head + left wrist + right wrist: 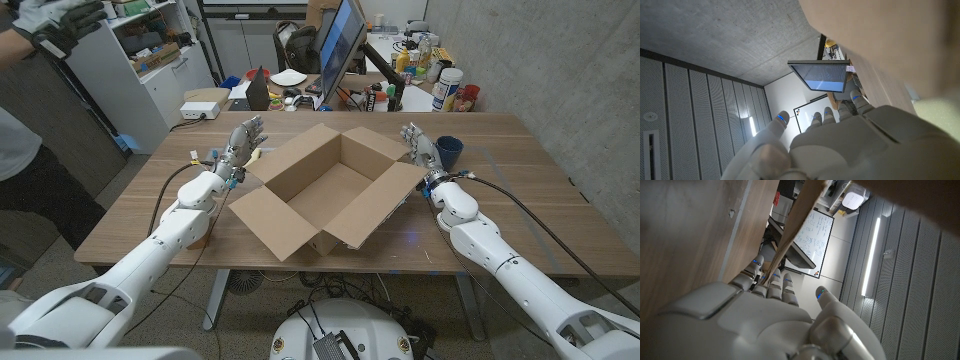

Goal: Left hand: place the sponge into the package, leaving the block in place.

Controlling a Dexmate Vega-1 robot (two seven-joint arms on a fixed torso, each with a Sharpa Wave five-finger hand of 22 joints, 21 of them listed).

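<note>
Locate box (300,166) at centre of table (520,160), turned cornerwise, all flaps folded out, inside bare cardboard. Note flap edges as the main obstructions: near flap reaches toward front table edge, left flap points at left hand (240,143), right flap at right hand (420,148).

Find left hand raised just beside left flap tip, fingers forward, approx. level with box rim. In left wrist view, see fingers extended, thumb set apart, flap underside close above. Treat pale yellow-green surface at palm side in that view as probable sponge (935,107); cannot tell for certain, but not gripped. Record left hand state as open, empty. Not inside box per head view.

Find right hand just beside right flap, fingers straight and apart from thumb, nothing held. In right wrist view, see flap edge crossing close past fingertips.

Note cup (449,152) just right of right hand, near far table edge. Note brown block (200,239) on table under left forearm, near front-left edge, well apart from box.

Expect open tabletop to far right and front right; less room left of box, w/ cables along both forearms. Note person (20,170) at left edge of head view, off table.
</note>
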